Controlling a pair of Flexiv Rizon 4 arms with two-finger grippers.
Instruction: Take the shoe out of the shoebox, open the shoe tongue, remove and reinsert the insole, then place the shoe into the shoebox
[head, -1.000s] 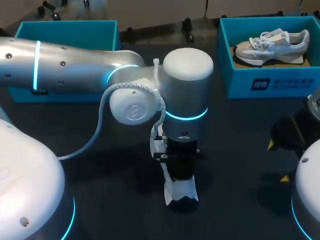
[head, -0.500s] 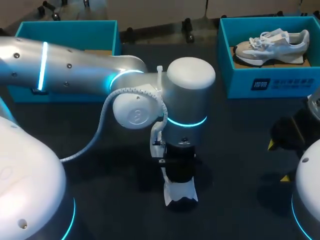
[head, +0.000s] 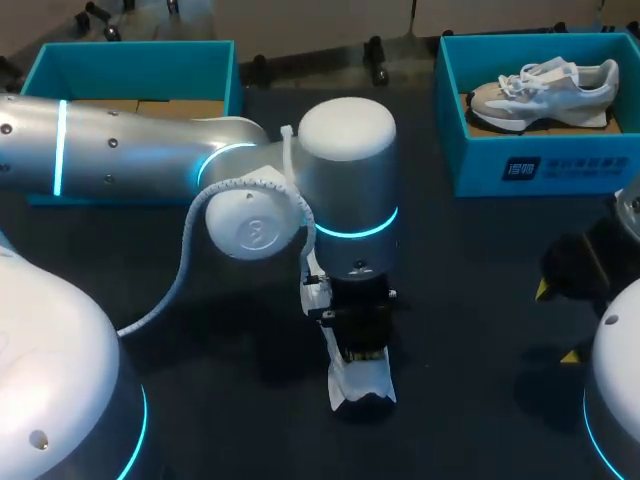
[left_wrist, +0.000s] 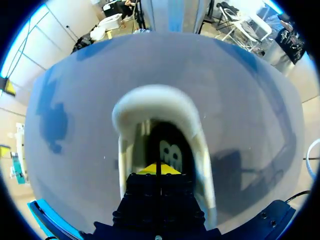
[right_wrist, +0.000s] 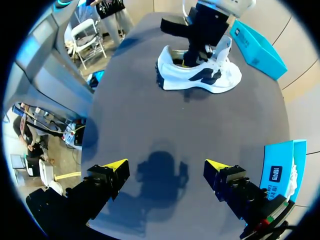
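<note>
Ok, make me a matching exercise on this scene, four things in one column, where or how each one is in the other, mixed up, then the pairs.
Column one
1. white shoe with dark marks
2. grey and white shoe
3. right gripper
4. left box

Column two
A. open above the bare table
B. partly hidden behind the left arm
C. the left gripper reaches down into it
D. lying in the right box

Pairs: 1-C, 2-D, 3-A, 4-B
</note>
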